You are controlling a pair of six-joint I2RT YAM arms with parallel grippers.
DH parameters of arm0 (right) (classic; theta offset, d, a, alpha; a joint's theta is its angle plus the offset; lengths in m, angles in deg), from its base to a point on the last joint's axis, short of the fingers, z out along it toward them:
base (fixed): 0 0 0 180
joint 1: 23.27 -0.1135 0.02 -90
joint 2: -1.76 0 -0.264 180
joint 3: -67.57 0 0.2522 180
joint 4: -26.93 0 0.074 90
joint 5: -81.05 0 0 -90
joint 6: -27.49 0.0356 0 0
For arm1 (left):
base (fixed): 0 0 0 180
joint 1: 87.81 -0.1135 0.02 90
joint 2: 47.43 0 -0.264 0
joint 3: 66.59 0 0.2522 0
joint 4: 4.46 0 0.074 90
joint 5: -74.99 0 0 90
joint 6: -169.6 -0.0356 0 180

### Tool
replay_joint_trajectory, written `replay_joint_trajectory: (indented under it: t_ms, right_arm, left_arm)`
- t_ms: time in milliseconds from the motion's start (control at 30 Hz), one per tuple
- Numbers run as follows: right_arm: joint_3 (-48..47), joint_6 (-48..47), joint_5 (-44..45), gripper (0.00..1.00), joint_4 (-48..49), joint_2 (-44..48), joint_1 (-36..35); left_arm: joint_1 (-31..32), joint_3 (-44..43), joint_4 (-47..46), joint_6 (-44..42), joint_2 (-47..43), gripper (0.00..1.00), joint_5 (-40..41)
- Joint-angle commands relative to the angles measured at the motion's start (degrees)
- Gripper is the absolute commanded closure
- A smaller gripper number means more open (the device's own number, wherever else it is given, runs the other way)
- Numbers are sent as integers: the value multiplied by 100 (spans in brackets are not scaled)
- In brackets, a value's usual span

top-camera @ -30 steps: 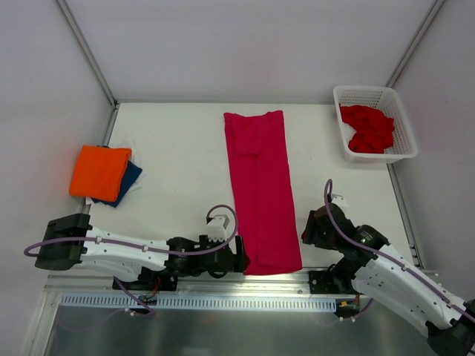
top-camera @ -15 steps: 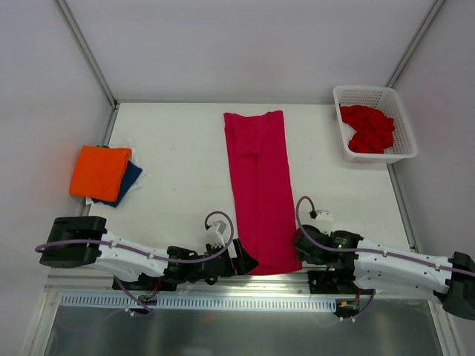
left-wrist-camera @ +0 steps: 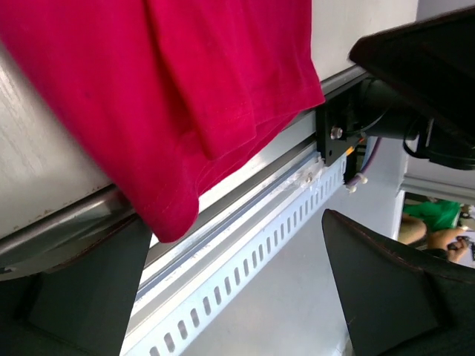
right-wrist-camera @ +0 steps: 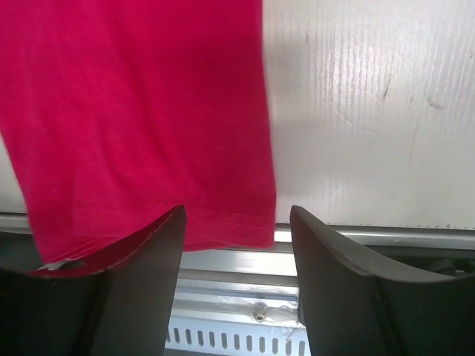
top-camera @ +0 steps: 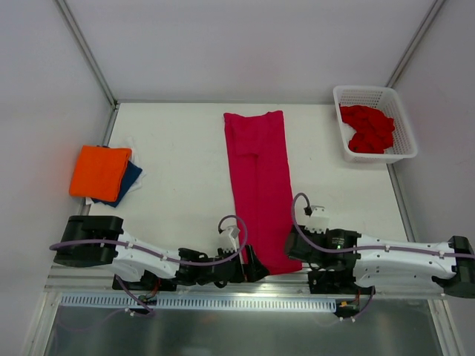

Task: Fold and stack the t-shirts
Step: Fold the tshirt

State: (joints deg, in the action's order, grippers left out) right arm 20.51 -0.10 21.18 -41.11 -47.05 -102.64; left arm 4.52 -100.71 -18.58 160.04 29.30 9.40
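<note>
A crimson-pink t-shirt (top-camera: 258, 182) lies folded into a long narrow strip down the middle of the table, its near hem hanging over the front edge. My left gripper (top-camera: 256, 268) is open at the hem's left corner (left-wrist-camera: 172, 215). My right gripper (top-camera: 295, 251) is open at the hem's right corner (right-wrist-camera: 252, 222). Neither holds cloth. An orange shirt (top-camera: 99, 170) lies folded on a dark blue one (top-camera: 128, 182) at the left. Red shirts (top-camera: 367, 127) are bunched in the basket.
A white lattice basket (top-camera: 375, 95) stands at the back right corner. A slotted metal rail (top-camera: 200, 300) runs along the table's front edge, also in the left wrist view (left-wrist-camera: 245, 252). Walls close in the table on three sides.
Both grippers have moved inward along the front edge to the shirt's near hem corners. The right arm has swung low and stretched out flat. The shirt has not moved.
</note>
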Motion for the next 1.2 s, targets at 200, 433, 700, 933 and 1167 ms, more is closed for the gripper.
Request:
replay_joint_trajectory:
  t_ms: [200,433,700,933,1167]
  right_arm:
    - [209,816,125,38,-277,48,-421]
    - [482,1264,19,38,522,-575,-886]
    - [315,1317,37,38,726,-945,-1080]
    - [359,1510,10,38,656,-954,-1212]
    - [350,1590,10,53,585,-1016,-1282]
  left_arm:
    - [188,-390,1021,-3,-26,1,-217]
    - [206,-548,1416,6,-9,1,-77]
    - [223,-452,1636,164,26,2,135]
    - [224,-469,1812,261,88,11,223]
    - [215,-618,2111,279,403,44,442]
